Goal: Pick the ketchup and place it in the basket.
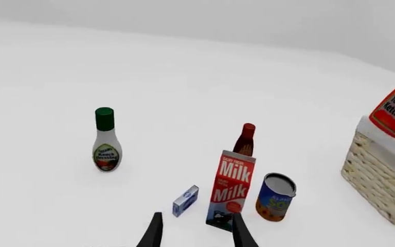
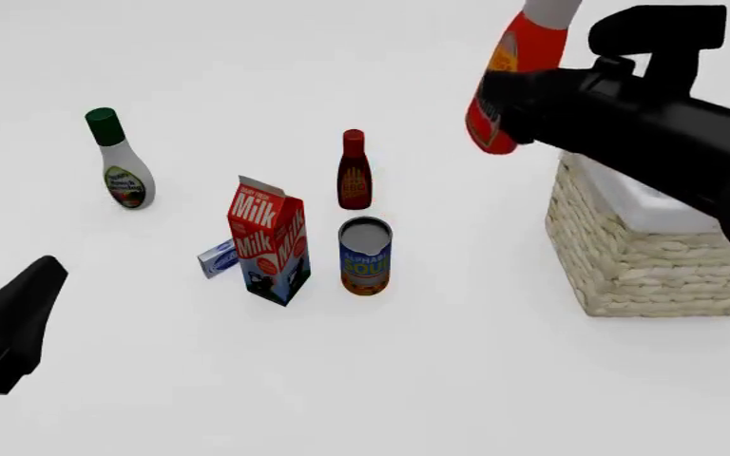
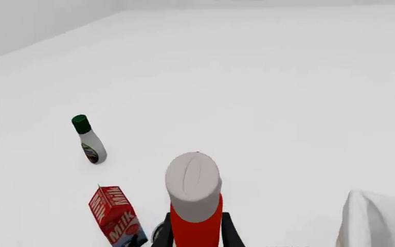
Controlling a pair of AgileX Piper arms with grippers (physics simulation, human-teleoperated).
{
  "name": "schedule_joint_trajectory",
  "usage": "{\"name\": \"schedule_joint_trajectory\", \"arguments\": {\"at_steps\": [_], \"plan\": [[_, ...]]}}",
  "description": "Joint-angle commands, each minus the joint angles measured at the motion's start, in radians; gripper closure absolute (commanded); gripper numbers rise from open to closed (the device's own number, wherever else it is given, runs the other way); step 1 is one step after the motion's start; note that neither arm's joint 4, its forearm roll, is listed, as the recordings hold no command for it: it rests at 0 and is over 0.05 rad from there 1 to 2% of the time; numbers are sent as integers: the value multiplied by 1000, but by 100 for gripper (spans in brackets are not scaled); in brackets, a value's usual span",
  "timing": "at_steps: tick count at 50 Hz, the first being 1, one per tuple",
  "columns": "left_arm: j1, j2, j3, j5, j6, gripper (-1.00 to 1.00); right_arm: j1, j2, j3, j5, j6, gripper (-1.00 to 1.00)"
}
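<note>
Left wrist view: the left hand (image 1: 196, 230) is spread and empty over the bench (image 1: 183, 77); one milk carton (image 1: 229, 189), one can (image 1: 275, 197), one small box (image 1: 185, 200).

Front view: the right hand (image 2: 517, 100) pinches the ketchup (image 2: 512, 81) aloft beside the basket (image 2: 650, 256); carrying across and lowering probably come next.

Right wrist view: one green-capped bottle (image 3: 88, 139).

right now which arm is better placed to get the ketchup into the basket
Right. Its pincer is shut on the ketchup, holding it in the air beside the basket. The left pincer is open, holds nothing, and sits low on the near side of the milk carton.
</note>
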State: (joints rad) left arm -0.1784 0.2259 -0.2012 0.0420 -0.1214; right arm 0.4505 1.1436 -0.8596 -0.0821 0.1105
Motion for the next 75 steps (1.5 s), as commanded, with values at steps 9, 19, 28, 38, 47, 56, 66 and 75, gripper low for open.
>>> {"name": "schedule_joint_trajectory", "arguments": {"at_steps": [9,19,28,38,47,56,66,75], "plan": [[65,-101,103,-53,-15,-100,-133,1,-21,-11,56,100],[78,-125,113,-51,-19,-100,-196,5,-37,-8,60,100],[76,-130,120,-52,-14,-100,-250,19,-41,-12,53,100],[73,-130,120,-54,-12,-100,-306,27,-43,-7,46,100],[73,-126,122,-59,-14,-100,-348,30,-45,4,36,100],[73,-120,125,-68,-16,-100,-385,38,-48,17,21,100],[75,-112,127,-77,-16,-100,-426,44,-50,23,8,100],[75,-114,126,-74,-15,-100,-463,58,-54,29,-4,100]]}}
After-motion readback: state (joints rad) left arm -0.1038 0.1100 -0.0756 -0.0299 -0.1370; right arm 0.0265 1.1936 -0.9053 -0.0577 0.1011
